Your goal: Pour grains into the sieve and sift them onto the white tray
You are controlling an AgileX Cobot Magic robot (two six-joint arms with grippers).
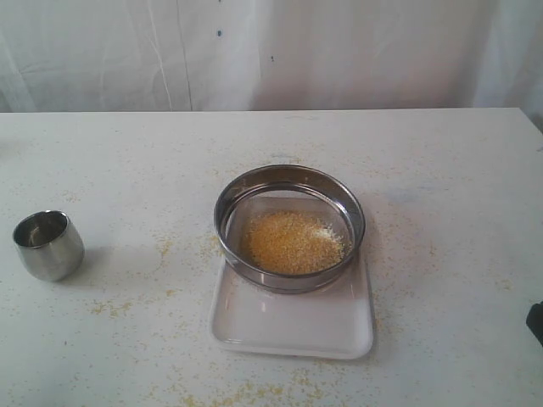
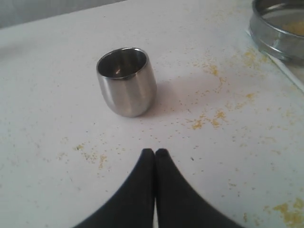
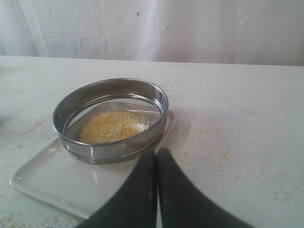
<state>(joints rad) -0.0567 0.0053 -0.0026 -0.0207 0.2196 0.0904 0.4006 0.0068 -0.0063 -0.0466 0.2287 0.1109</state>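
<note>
The round steel sieve (image 1: 289,227) rests on the far half of the white tray (image 1: 293,326) at the table's middle. A heap of yellow grains (image 1: 293,242) lies on its mesh. In the right wrist view the sieve (image 3: 111,119), the grains (image 3: 114,127) and the tray (image 3: 61,183) lie just beyond my right gripper (image 3: 156,152), which is shut and empty, apart from them. My left gripper (image 2: 155,152) is shut and empty too, hovering over the table short of the small steel cup (image 2: 127,81). Only a dark bit of the right arm (image 1: 535,322) shows in the exterior view.
The small steel cup (image 1: 48,244) stands upright at the table's left, and no grains show inside it. Spilled grains (image 1: 246,392) are scattered over the white table around the tray. A white curtain (image 1: 271,51) hangs behind the table's far edge.
</note>
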